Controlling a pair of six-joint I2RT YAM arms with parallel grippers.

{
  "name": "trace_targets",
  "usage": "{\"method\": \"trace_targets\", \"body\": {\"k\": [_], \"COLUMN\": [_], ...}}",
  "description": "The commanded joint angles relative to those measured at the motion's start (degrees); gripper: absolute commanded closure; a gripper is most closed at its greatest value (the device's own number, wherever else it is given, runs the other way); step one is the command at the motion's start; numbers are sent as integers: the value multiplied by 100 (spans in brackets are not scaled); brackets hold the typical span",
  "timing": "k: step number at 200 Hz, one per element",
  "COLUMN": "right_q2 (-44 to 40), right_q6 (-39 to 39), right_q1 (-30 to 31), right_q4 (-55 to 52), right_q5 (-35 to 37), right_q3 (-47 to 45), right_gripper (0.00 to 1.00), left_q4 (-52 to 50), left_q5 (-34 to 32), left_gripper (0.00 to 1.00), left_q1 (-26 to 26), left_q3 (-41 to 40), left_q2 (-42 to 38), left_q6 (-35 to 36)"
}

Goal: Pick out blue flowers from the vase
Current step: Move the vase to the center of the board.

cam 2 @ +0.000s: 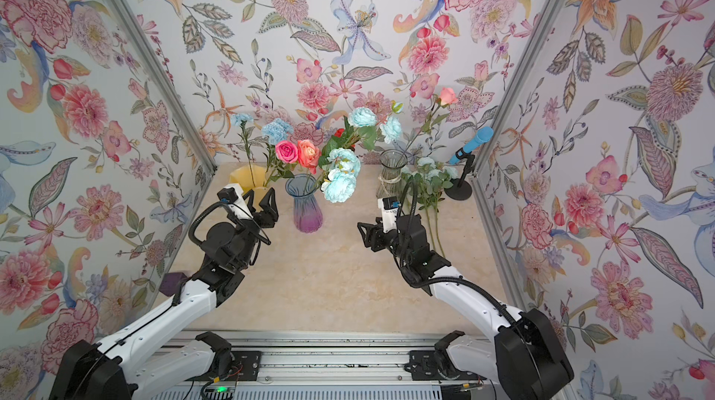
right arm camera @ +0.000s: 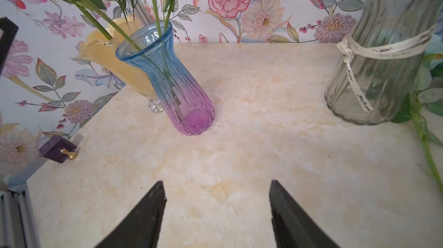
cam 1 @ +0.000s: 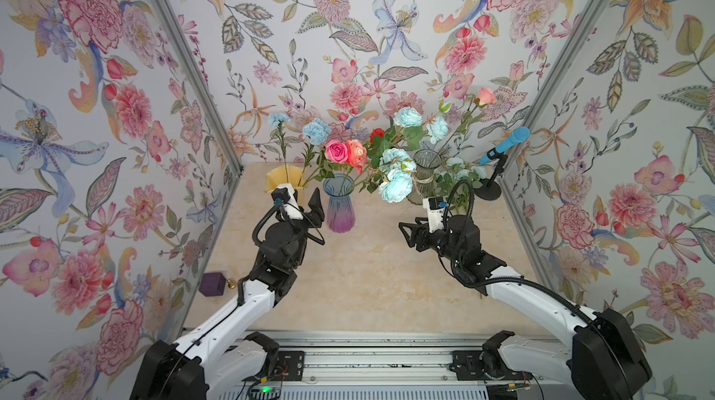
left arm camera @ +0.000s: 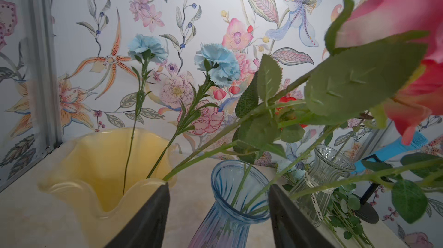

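Ruffled vase (cam 1: 274, 178) left, ribbed vase (cam 1: 340, 210) centre, ribboned vase (cam 1: 425, 169) right; microphone (cam 1: 507, 142) rightmost; carnations (cam 1: 316, 131) in ruffled vase.
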Motion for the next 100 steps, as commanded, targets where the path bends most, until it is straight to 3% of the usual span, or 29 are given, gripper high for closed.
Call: {"method": "trace_targets", "body": {"k": [1,23,68,100], "right_q2": [-126,-469,-634,-583], "right_q6": [-135,-94,332,359], "right_q1": [-147,-299,-833,-859], "right_q4": [494,623,868,862], "right_q5": [95,286,-68,-110], "right_q3": [160,-136,-426,-407], "right_gripper": [30,28,29,29], "left_q4": [-806,-1192,-1998,-2281], "left_q5": [525,367,-84,29], "left_gripper": [35,38,39,42], "left_q1": [35,39,48,156], "left_q3": [517,976,1825,2160], "left_q2": [460,840,1429,1810], "left_q6": [-300,-225,-21,-113]}}
